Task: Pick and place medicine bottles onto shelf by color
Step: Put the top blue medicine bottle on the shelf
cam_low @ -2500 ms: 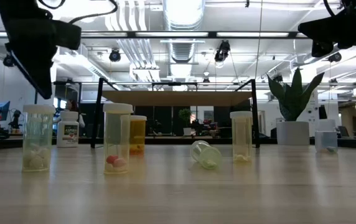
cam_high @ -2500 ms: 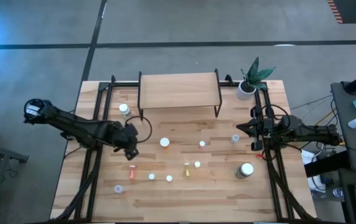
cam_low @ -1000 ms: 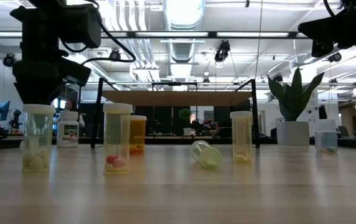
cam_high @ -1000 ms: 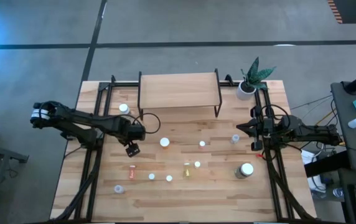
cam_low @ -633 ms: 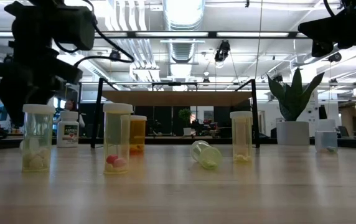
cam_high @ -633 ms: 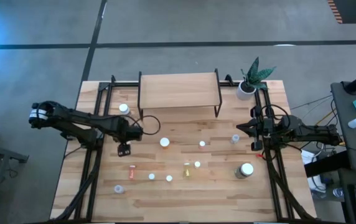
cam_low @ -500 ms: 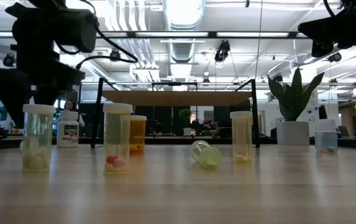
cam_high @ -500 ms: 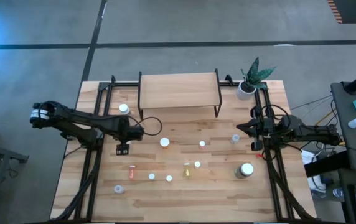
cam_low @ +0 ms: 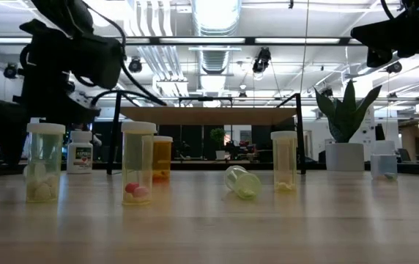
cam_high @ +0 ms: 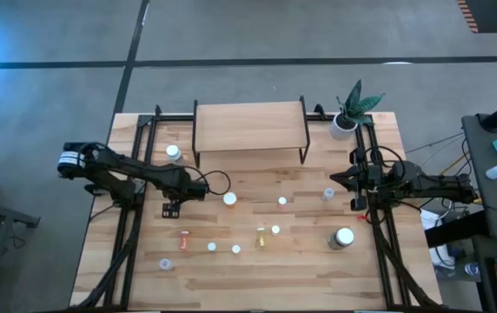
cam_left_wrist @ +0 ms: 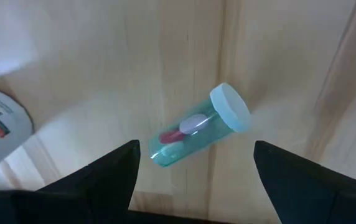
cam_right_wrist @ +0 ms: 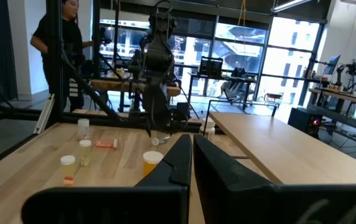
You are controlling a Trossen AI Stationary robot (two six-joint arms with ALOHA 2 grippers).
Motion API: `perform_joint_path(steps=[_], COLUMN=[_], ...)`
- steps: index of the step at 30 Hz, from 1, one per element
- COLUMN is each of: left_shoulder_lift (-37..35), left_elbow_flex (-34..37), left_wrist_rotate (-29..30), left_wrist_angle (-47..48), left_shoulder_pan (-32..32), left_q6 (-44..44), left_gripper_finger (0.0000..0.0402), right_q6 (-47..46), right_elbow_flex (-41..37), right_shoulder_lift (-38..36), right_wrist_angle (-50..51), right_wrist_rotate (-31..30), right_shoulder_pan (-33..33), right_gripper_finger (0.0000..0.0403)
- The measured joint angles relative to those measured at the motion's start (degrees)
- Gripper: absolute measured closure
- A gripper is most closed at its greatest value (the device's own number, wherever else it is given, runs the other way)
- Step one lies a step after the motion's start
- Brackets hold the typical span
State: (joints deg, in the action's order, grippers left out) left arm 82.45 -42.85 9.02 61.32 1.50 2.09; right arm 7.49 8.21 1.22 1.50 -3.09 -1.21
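On the plank table [cam_high: 257, 265], bottles are scattered below the empty shelf [cam_high: 250, 126]. The left gripper [cam_high: 172, 209] is hovering wide-jawed over a clear bottle [cam_left_wrist: 198, 132]; descending off-centre risks rolling it. The right gripper [cam_high: 353, 181] is waiting, pinched closed.

A white pot with a green plant [cam_high: 347, 117] stands at the far right corner of a plank tabletop [cam_high: 309, 269]. Beyond the table, a person in dark clothing [cam_right_wrist: 60, 43] stands among what appear to be workbenches [cam_right_wrist: 228, 81] in a bright, windowed room.
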Motion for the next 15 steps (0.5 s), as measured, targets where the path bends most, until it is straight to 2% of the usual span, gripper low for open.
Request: perform_joint_path(steps=[12,15], left_shoulder_lift=[4.99,6.45], left_elbow_flex=[0.46,0.41], left_wrist_rotate=[0.12,-0.49], left_wrist_angle=[-2.92,-3.0], left_shoulder_pan=[0.04,0.04], left_q6=[-1.15,-1.47], left_gripper_finger=[0.0105,0.0118], right_q6=[-0.02,-0.01], right_elbow_flex=[0.0,0.01], right_shoulder_lift=[-0.01,0.01], right_wrist_angle=[0.0,0.0], right_wrist_rotate=[0.0,0.0], right_shoulder_pan=[0.0,0.0], right_gripper_finger=[0.0394,0.0394])
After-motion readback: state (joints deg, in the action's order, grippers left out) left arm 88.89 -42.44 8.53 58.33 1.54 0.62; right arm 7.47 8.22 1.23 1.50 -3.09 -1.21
